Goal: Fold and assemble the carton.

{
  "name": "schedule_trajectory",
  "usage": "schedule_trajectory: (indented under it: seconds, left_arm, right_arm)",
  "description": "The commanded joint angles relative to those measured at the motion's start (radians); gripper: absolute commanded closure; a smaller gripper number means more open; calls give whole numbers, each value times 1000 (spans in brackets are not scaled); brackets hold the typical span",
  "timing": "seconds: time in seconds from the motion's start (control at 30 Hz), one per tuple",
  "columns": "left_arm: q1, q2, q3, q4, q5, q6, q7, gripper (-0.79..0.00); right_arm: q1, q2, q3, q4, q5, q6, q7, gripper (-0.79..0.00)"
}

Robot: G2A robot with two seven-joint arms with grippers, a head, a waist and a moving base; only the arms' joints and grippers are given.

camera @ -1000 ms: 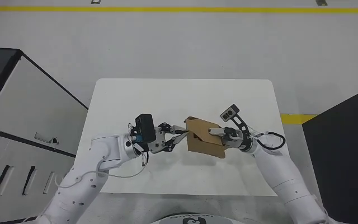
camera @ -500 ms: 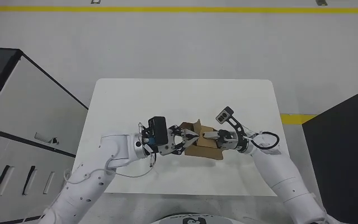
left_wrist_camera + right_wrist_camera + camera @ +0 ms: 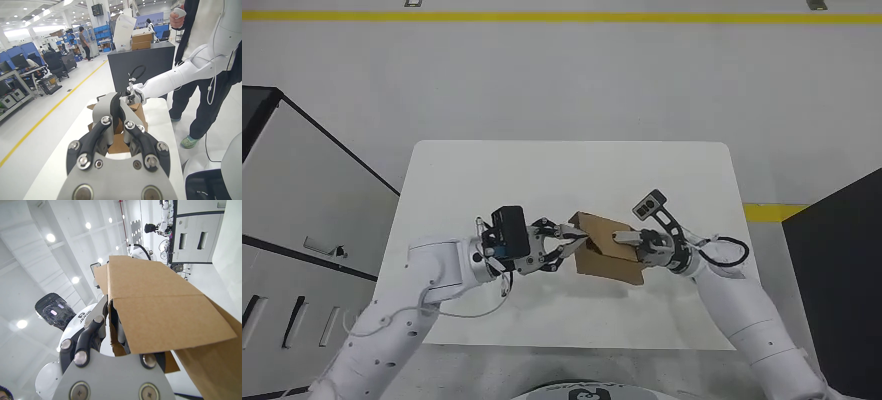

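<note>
- While its wrist view shows the right gripper (image 3: 112,319) clamped on a carton (image 3: 160,313) wall, the top view adds the place: the middle of the desk (image 3: 662,170).
- At the carton's opposite flap is the left gripper (image 3: 117,108); it is clenched.

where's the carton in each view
Top view: carton near the middle of the table.
Left wrist view: carton just beyond the left pincer.
Right wrist view: carton close up, clamped by the right pincer.
Shared landmark: the right pincer on the carton's edge.
</note>
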Motion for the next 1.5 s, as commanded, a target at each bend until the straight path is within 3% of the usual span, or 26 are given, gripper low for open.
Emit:
schedule_trajectory:
  seconds: [0.0, 0.33, 0.73, 1.47]
  left_arm:
    - [21, 4, -22, -9, 0, -4, 3, 0]
    - [78, 11, -43, -45, 2, -21, 8, 0]
    - [23, -2, 47, -4, 4, -23, -11, 0]
    - [26, 0, 60, -25, -14, -33, -58, 0]
  right_arm:
    - [-1, -2, 2, 3, 32, 2, 1, 0]
    - [2, -8, 7, 18, 90, 4, -5, 0]
    - [-8, -8, 8, 2, 77, -5, 37, 0]
    - [-39, -5, 15, -32, 42, -3, 22, 0]
